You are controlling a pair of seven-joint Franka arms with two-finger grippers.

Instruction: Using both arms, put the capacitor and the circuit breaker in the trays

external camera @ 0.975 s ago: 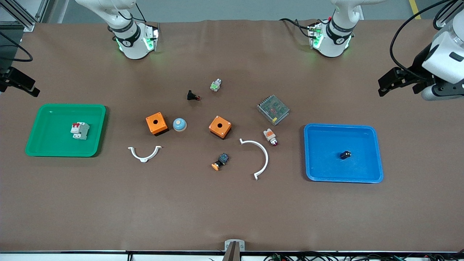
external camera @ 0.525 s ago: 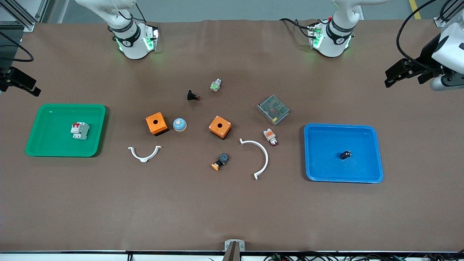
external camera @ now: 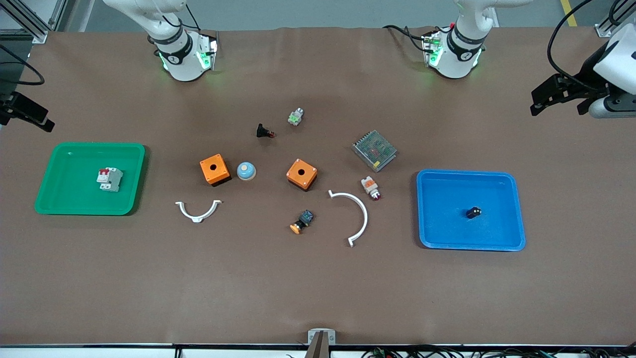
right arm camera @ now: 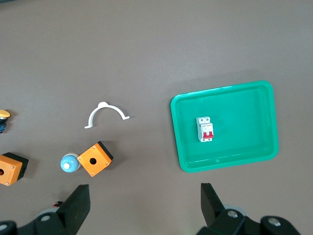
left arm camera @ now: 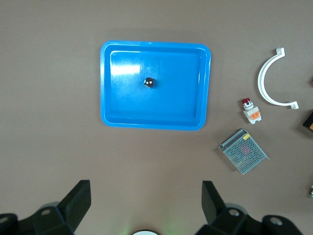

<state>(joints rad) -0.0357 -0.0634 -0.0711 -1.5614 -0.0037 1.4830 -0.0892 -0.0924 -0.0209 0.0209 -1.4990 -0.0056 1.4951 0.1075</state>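
The capacitor (external camera: 473, 212), a tiny black cylinder, lies in the blue tray (external camera: 467, 173) toward the left arm's end of the table; it also shows in the left wrist view (left arm camera: 149, 82) inside the tray (left arm camera: 151, 45). The circuit breaker (external camera: 109, 179), white-grey with a red lever, lies in the green tray (external camera: 89, 145) toward the right arm's end; the right wrist view shows it (right arm camera: 206, 129) in that tray (right arm camera: 222, 165). My left gripper (external camera: 555, 109) (left arm camera: 145, 185) is open and empty, high over bare table beside the blue tray. My right gripper (external camera: 27, 113) (right arm camera: 144, 187) is open and empty, high beside the green tray.
Between the trays lie two orange boxes (external camera: 214, 169) (external camera: 301, 174), a blue dome (external camera: 246, 171), two white curved clips (external camera: 198, 211) (external camera: 354, 214), a mesh-topped unit (external camera: 374, 150), a white-and-orange part (external camera: 370, 187), an orange-capped button (external camera: 302, 222), a black flared part (external camera: 264, 132) and a small green-white part (external camera: 295, 117).
My left gripper has moved slightly toward the left arm's end of the table. The right gripper has barely moved. Both parts lie still in their trays.
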